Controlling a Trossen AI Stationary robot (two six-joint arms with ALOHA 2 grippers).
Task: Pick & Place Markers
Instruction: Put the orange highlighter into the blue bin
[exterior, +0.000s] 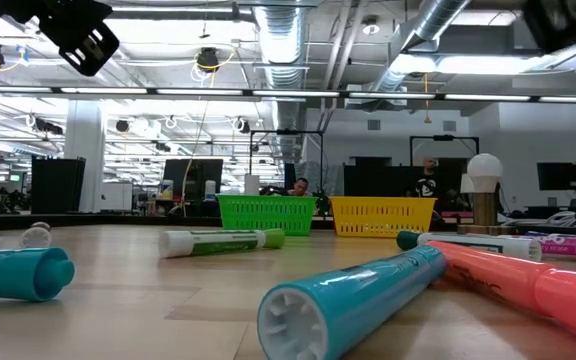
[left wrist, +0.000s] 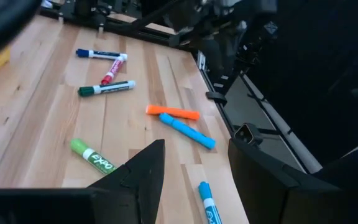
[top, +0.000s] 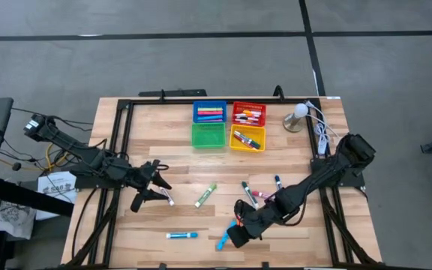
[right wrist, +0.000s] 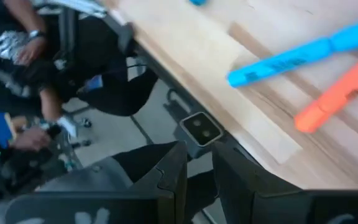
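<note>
Wooden planks fill the table [top: 171,150] I am working over, and loose markers lie across its lower half in the high view: a green-capped marker [top: 205,195] near the centre, a small cluster of markers [top: 257,193] to its right, a blue-capped marker [top: 181,235] lower left of centre, and a blue marker [top: 223,240] at the bottom edge of the frame's middle, lying just beside an orange marker [left wrist: 173,112] as the left wrist view shows. At the top centre sit four small bins: the blue bin [top: 209,112] and red bin [top: 249,113] hold markers, the yellow bin [top: 247,139] holds a few, and the green bin [top: 208,136] looks bare inside. My left gripper [top: 154,187] hangs over the left-centre of the table, its fingers [left wrist: 143,174] spread fairly wide with nothing between them; a white marker [top: 168,196] lies just by its tips. My right gripper [top: 238,232] is well above the table at the bottom centre, near the blue marker, its fingers [right wrist: 166,171] drawn narrow with only a slim gap, and I see nothing held there. A lamp [top: 297,116] stands at the upper right of the table.
</note>
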